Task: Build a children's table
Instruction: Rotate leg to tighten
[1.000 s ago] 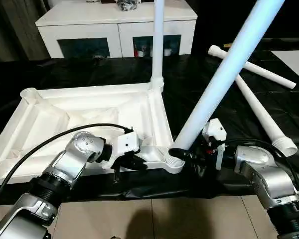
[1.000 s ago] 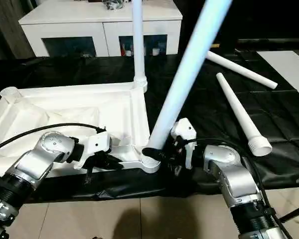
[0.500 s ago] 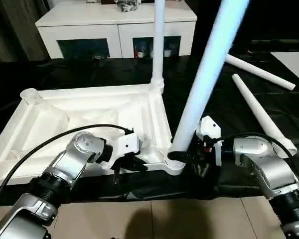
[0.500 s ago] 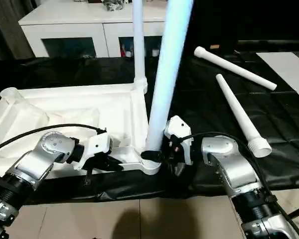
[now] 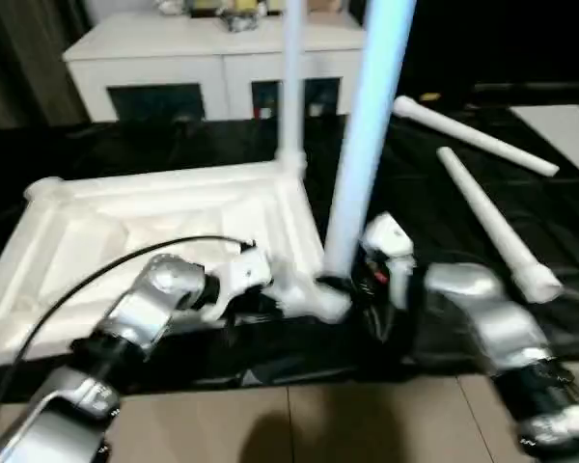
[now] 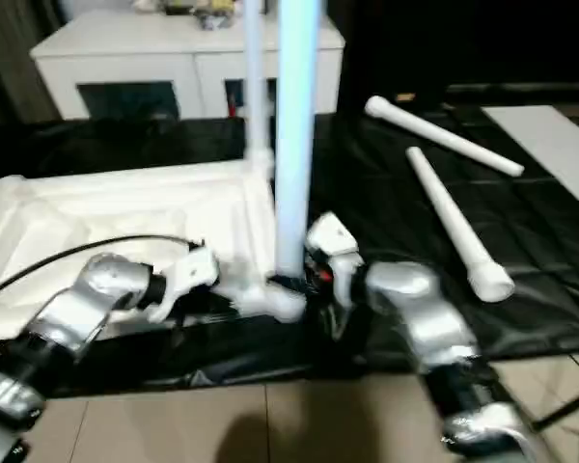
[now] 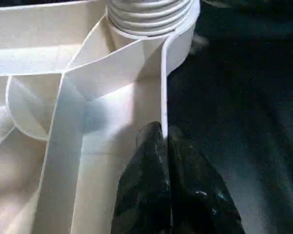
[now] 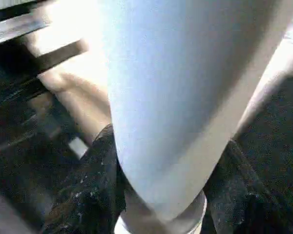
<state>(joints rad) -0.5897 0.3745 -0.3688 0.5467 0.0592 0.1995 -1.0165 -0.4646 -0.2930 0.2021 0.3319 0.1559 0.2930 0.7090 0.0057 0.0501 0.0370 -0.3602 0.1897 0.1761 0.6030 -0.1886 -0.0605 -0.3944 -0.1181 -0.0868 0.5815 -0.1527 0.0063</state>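
The children's table top point(image 5: 154, 217) lies underside up on the black cloth. One white leg point(image 5: 291, 87) stands in its far right corner socket. A second leg point(image 5: 367, 125) stands almost upright in the near right corner socket point(image 7: 151, 14), where its threaded end shows. My right gripper point(image 5: 352, 285) is shut on this leg just above the socket, with a black finger point(image 8: 88, 185) on either side of the tube point(image 8: 171, 97). My left gripper point(image 7: 163, 134) is shut on the thin rim wall of the top beside that socket. Two loose legs point(image 5: 473, 135) point(image 5: 492, 227) lie to the right.
A white cabinet with glass doors point(image 5: 212, 58) stands behind the work. The black cloth point(image 5: 434, 183) ends at tiled floor point(image 5: 299, 424) just in front of me. A white panel point(image 5: 569, 121) lies at the far right.
The leg in my right gripper has swung from leaning far to the right to nearly upright over the near corner socket. My left gripper has kept its hold on the rim.
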